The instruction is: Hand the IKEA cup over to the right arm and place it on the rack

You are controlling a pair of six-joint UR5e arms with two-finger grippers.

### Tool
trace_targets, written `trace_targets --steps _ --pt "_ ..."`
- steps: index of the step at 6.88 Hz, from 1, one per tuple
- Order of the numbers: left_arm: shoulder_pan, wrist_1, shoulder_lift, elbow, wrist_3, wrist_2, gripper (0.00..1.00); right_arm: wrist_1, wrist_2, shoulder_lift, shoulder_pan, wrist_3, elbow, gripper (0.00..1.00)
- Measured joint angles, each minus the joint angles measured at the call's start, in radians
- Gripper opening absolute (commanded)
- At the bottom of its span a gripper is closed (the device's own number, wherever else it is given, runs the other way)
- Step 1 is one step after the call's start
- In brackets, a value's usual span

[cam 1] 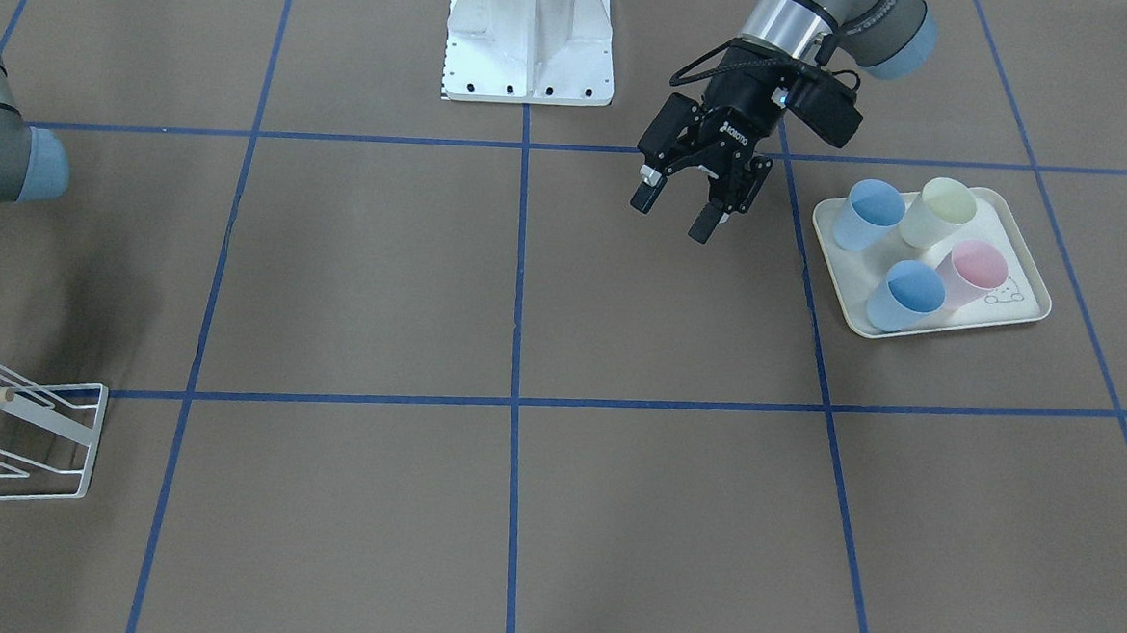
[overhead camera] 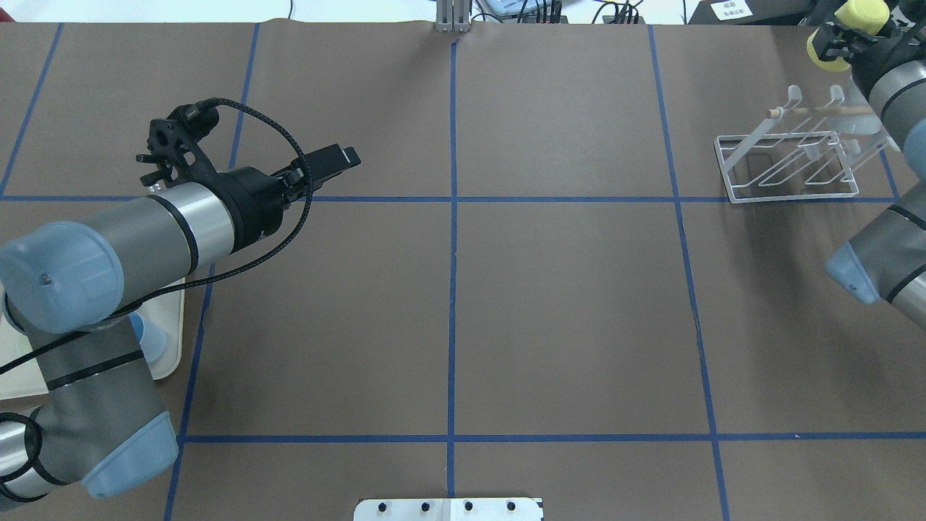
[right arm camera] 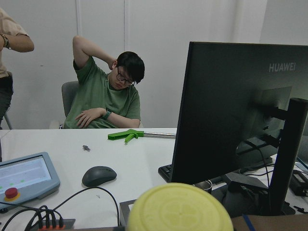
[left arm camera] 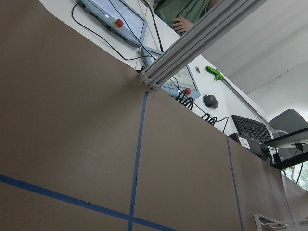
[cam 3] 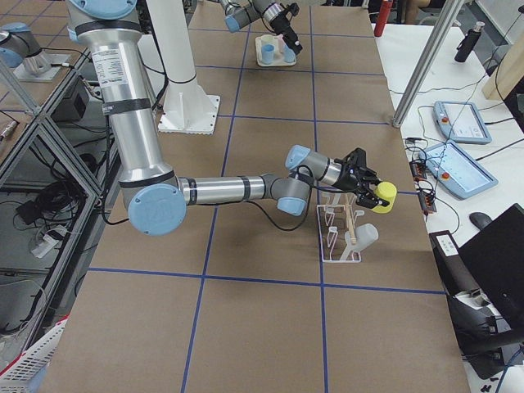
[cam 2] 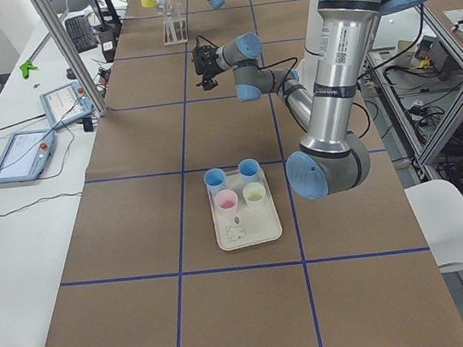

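Right gripper (overhead camera: 843, 40) is clamped on the yellow IKEA cup (overhead camera: 861, 16), holding it in the air at the far right corner of the table, just past the rack (overhead camera: 788, 166) and close to the edge by the operators' desk (cam 3: 483, 164). In the right wrist view the cup's round matte base fills the bottom of the frame, with a black monitor (right arm camera: 231, 110) and a seated person in a green shirt (right arm camera: 103, 96) beyond it.

The rack is thin white wire with angled prongs and a pale wooden dowel (overhead camera: 817, 110) across the top. It sits right under the right arm (cam 3: 237, 188), so it's tight there. From the right side view something pale and cup-shaped hangs on a prong, but I can't tell what it is.

Left gripper (cam 1: 673, 216) has its fingers spread with nothing between them, hovering just beside the cream tray (cam 1: 1017, 311). The tray holds two blue cups, a pale yellow cup (cam 1: 940, 211) and a pink cup (cam 1: 973, 272), all smooth plastic and bunched together.

Between the arms is a wide stretch of brown paper (overhead camera: 564, 311) gridded with blue tape. An aluminium post (overhead camera: 452, 18) stands at the far edge, mid-table.
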Motion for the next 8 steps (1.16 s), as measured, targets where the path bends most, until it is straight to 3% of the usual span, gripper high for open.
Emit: trace_targets --steps 4,8 --pt "0.001 -0.002 -0.002 0.003 -0.001 -0.003 1.00 0.063 0.082 -0.057 -0.002 -0.006 0.010 0.00" --pt "0.001 -0.004 -0.004 0.004 -0.002 -0.003 1.00 0.073 0.089 -0.076 -0.012 -0.008 0.003 0.00"
